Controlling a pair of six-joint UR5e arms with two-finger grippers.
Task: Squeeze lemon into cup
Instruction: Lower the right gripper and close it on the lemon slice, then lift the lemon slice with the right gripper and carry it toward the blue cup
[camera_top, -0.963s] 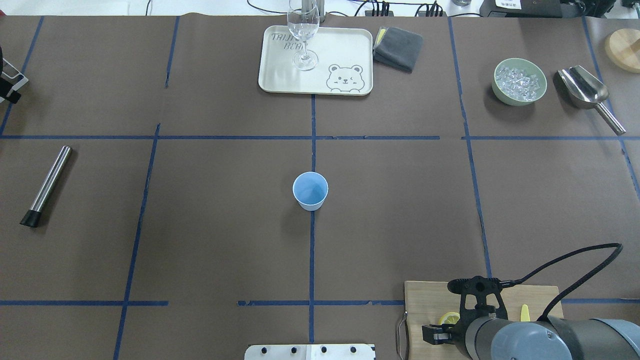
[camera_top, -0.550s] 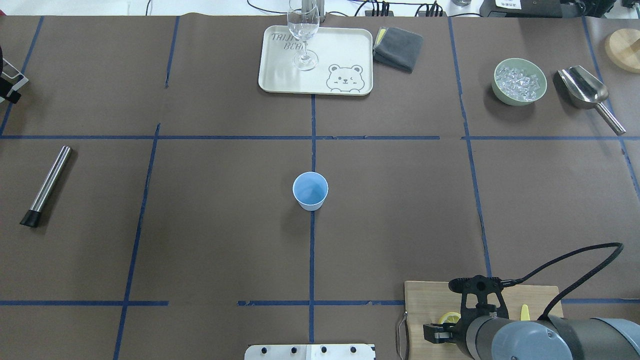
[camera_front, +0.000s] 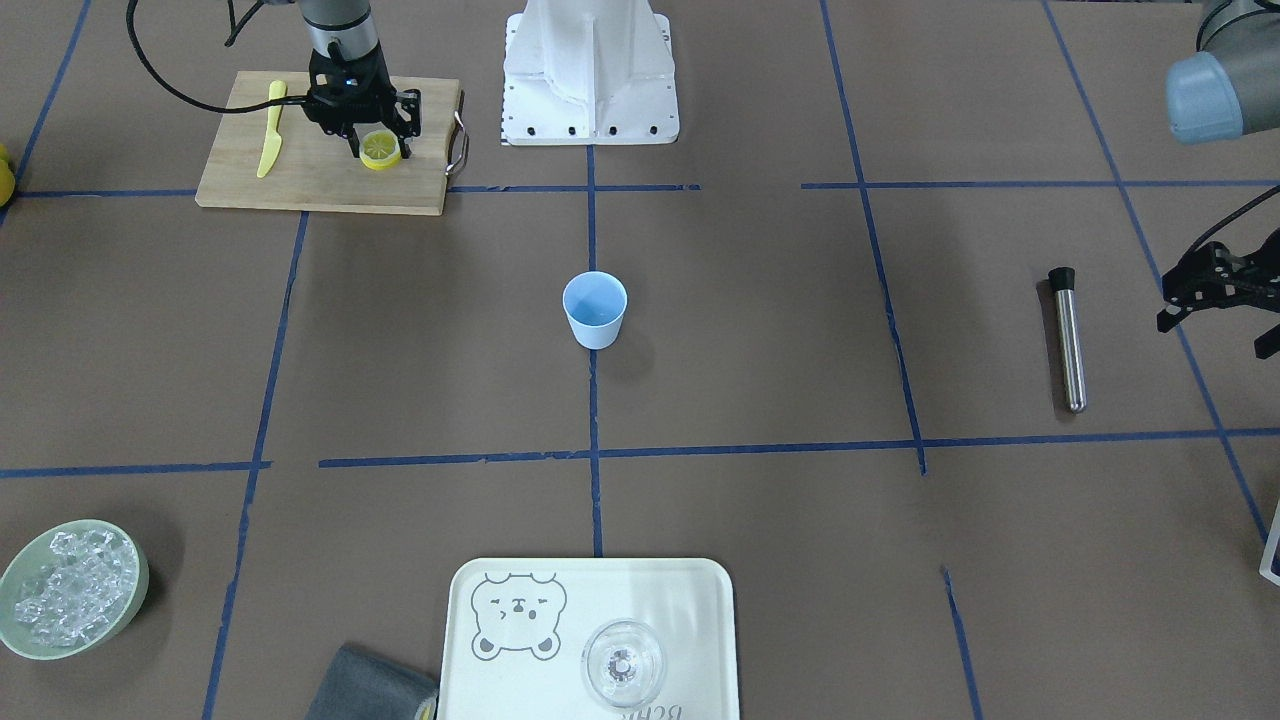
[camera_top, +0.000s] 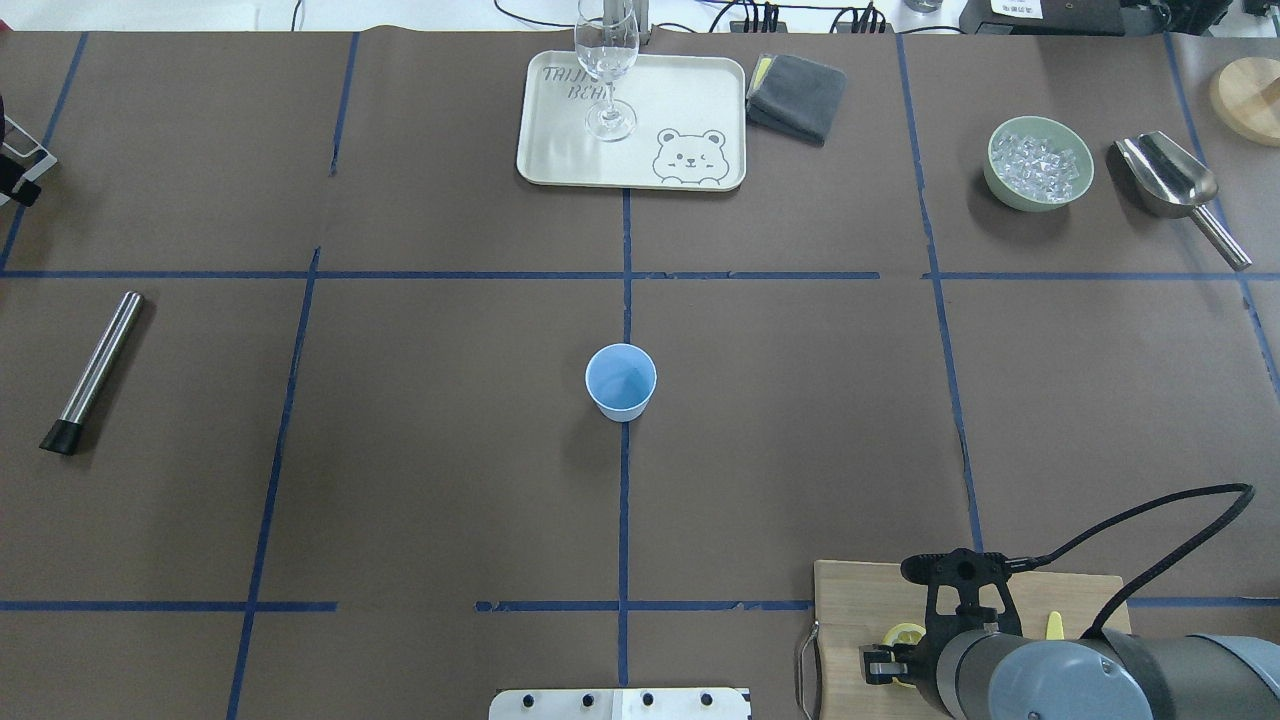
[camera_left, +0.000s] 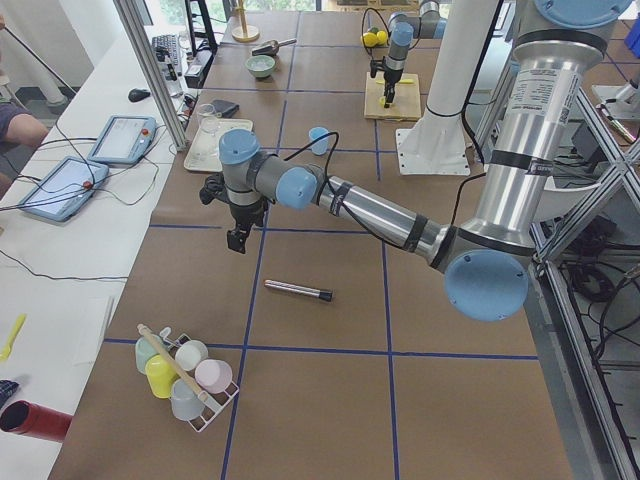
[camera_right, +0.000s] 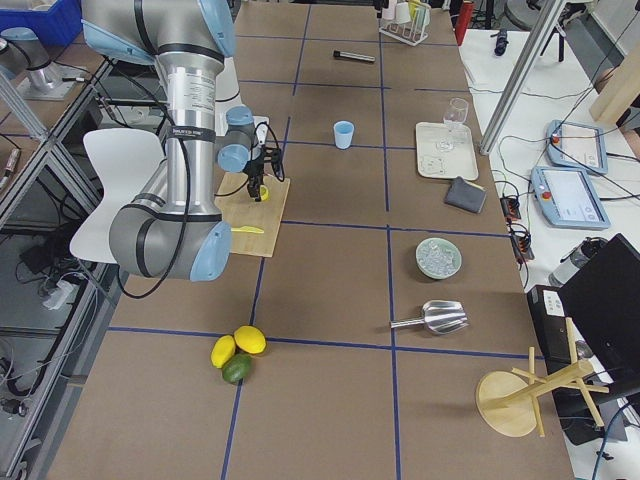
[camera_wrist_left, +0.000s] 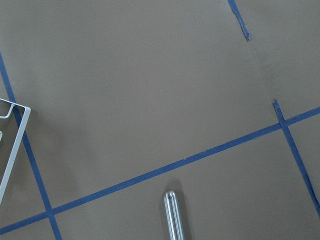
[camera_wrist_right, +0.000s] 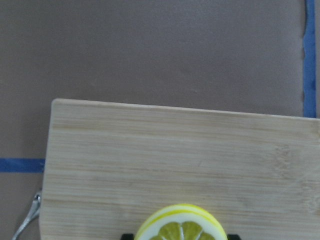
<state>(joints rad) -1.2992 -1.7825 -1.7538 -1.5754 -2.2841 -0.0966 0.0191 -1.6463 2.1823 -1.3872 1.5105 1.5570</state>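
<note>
Right hand (camera_front: 379, 146) clasping lemon (camera_front: 381, 152), blue-taped table (camera_front: 800, 330)

The lemon (camera_wrist_right: 181, 223), cut face up, sits at the bottom edge on a wooden cutting board (camera_wrist_right: 175, 150), dark jaws tips just at its sides, blue tape (camera_wrist_right: 20, 165) crossing the brown bench (camera_wrist_right: 150, 50) beyond.

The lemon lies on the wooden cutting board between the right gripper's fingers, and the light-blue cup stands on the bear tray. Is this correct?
No. The light-blue cup stands on the brown table, far from the bear tray, which holds only the wine glass; the overhead exterior view shows this. The lemon part is right.
</note>
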